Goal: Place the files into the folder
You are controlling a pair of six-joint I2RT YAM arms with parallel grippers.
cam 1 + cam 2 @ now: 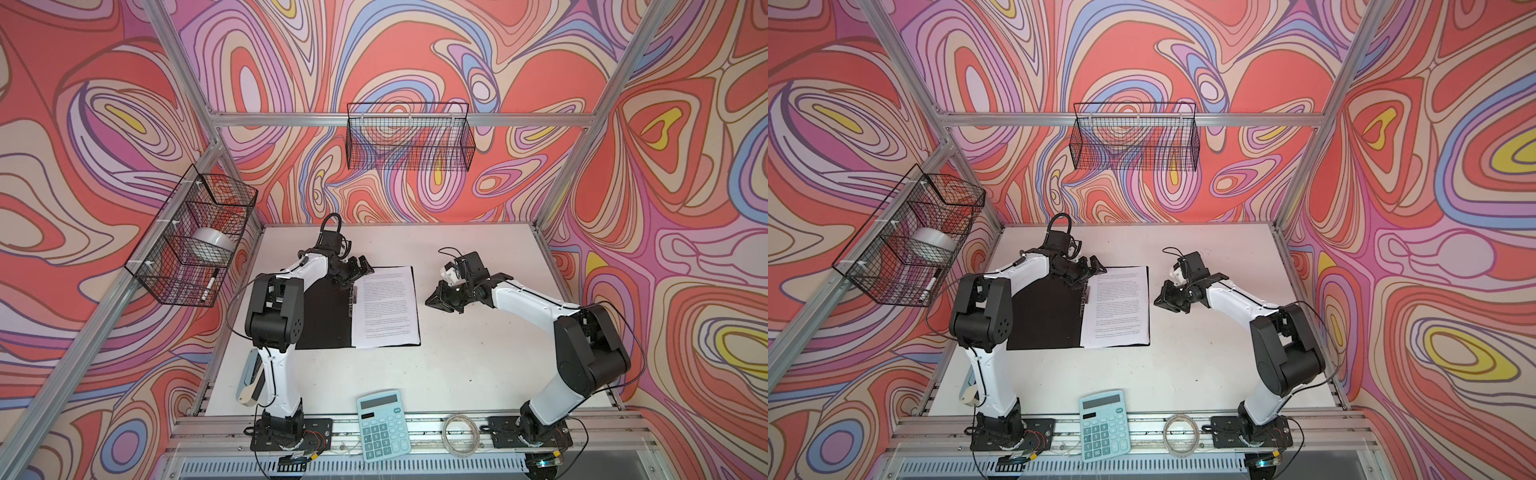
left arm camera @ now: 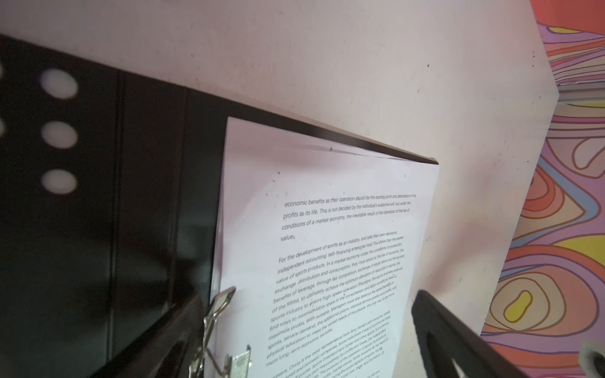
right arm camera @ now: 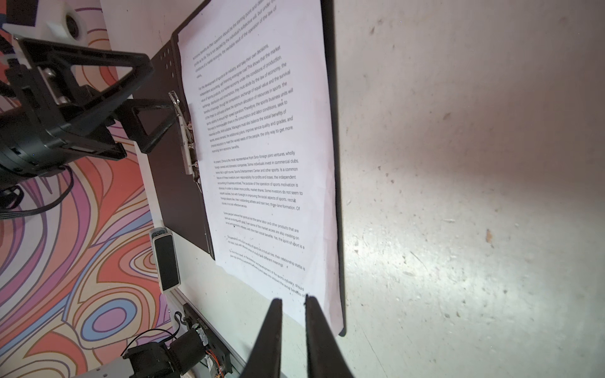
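Wht arms point(image 1: 528, 299), blk joints point(image 1: 274, 311), blk cables point(image 1: 331, 215)

Both top views look steeply down from high above the front edge of the bench point(image 1: 457, 374) and cover nearly the same field, the whole bench with the open folder point(image 1: 324, 316). The left wrist view looks past the left end effector point(image 2: 309, 296), close over the spine clip point(image 2: 219, 314) and the files point(image 2: 327, 183). The right wrist view looks past the right end effector point(image 3: 293, 299) along the same page and clip, from a little farther off.
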